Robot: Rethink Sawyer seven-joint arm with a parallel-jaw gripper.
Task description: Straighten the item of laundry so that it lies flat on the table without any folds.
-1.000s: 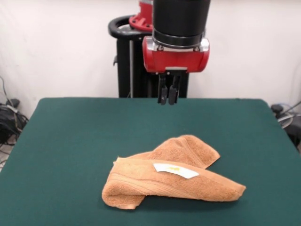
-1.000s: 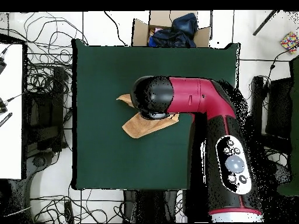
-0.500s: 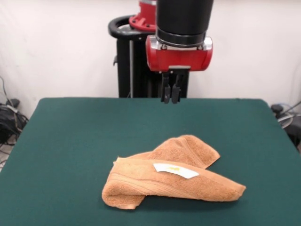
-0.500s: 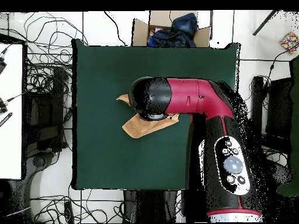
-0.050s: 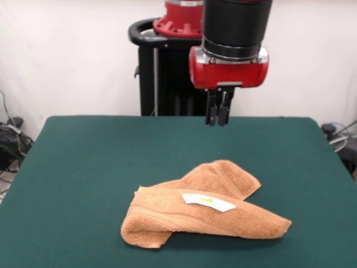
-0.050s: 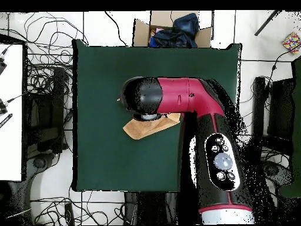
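Note:
The item of laundry (image 5: 203, 215), an orange-tan terry towel, lies folded over itself on the dark green table (image 5: 83, 167), its white care label facing up. One rounded fold bulges at its left end and a flap sticks out behind to the right. My gripper (image 5: 218, 120) hangs well above the table, directly over the towel, shut and holding nothing. From overhead the arm covers most of the towel (image 6: 141, 127), leaving only a tan edge visible under the wrist.
A cardboard box of dark cloth (image 6: 173, 29) stands past the table's far edge in the overhead view. Tangled cables (image 6: 47, 76) lie on the floor beside the table, and a white bench (image 6: 10, 112) stands further out.
My gripper has moved rightward in the front view, staying at about the same height and shut. The towel has not moved.

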